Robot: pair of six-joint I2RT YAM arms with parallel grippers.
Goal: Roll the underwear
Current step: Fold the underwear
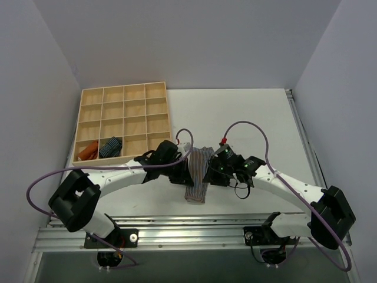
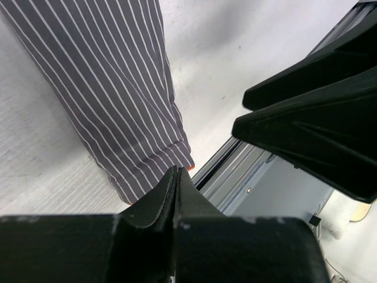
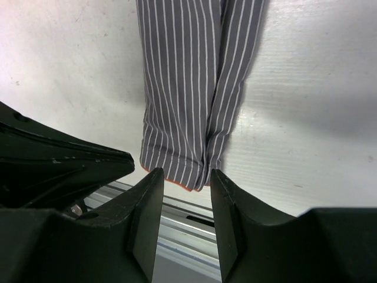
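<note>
Lying flat on the table [image 1: 253, 118], your underwear [image 1: 199, 174] is a long folded strip, grey with thin white stripes, running far to near between the two grippers. Its near end shows a thin orange edge and stops close to the metal rail [image 1: 194, 227].

Your left gripper [image 2: 175, 174] sits at the strip's left side, down at the near corner, with its jaws pressed together and no gap between them. In the left wrist view the tips touch the corner hem. You can't tell if any cloth is caught between them, and the strip looks flat there.

Your right gripper [image 3: 185, 172] is at the strip's right side, also at the near end. Its jaws are spread with nothing pinched, and the strip's near end shows through the gap. You can't tell whether its fingers rest on the table or hang just above it.

Both grippers are just beside the strip, facing each other across it.

The tray [image 1: 134, 127] stands to the strip's far left. It is wooden and gridded into compartments. Two compartments at the left end of its near row are filled: orange cloth [image 1: 89, 151] in the corner one and a blue striped roll [image 1: 110, 147] next to it.

The strip is not rolled at all yet.
</note>
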